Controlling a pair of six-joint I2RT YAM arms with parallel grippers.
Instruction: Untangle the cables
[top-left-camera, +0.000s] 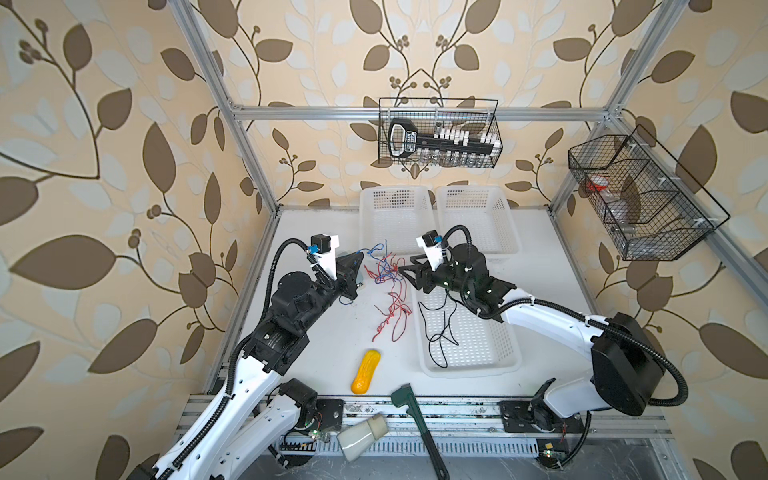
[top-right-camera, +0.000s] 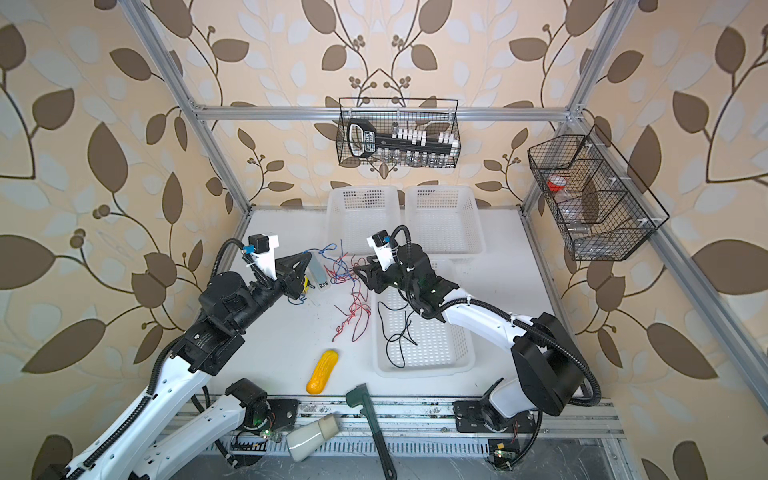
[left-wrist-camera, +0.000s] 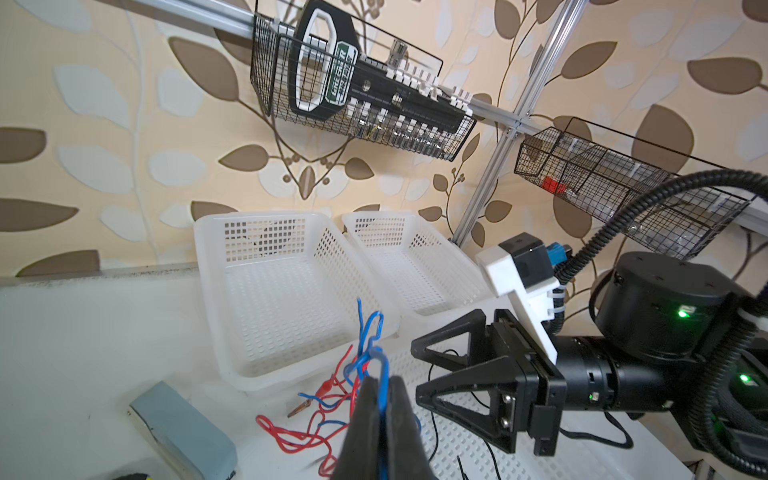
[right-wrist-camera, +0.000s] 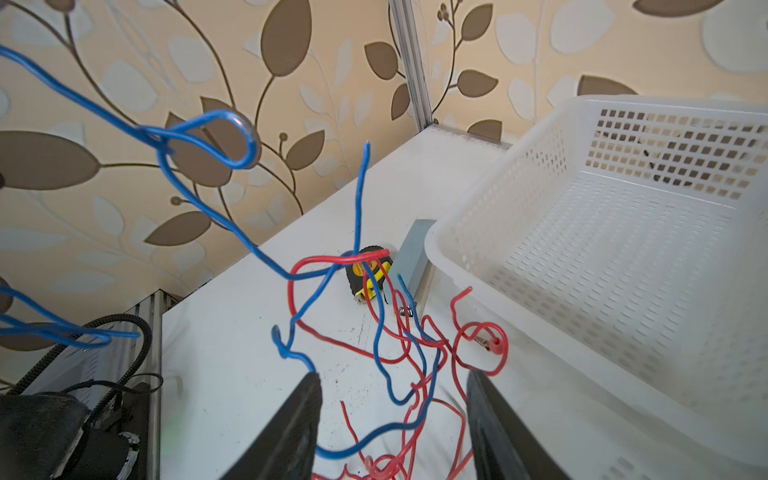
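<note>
Cables (top-left-camera: 388, 286) knotted mid-worktop. Left gripper (left-wrist-camera: 384, 380) clamps blue strand (left-wrist-camera: 385, 368); right gripper (right-wrist-camera: 392, 378) jaws apart, empty. Pinch one red strand (right-wrist-camera: 332, 259), draw slowly toward right edge.

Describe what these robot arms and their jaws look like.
The left arm and right arm each have white shells between black joint housings, with a black corrugated hose running alongside. The jaws are black, triangular open frames. A white bracket holds a wrist camera; green lights glow.
</note>
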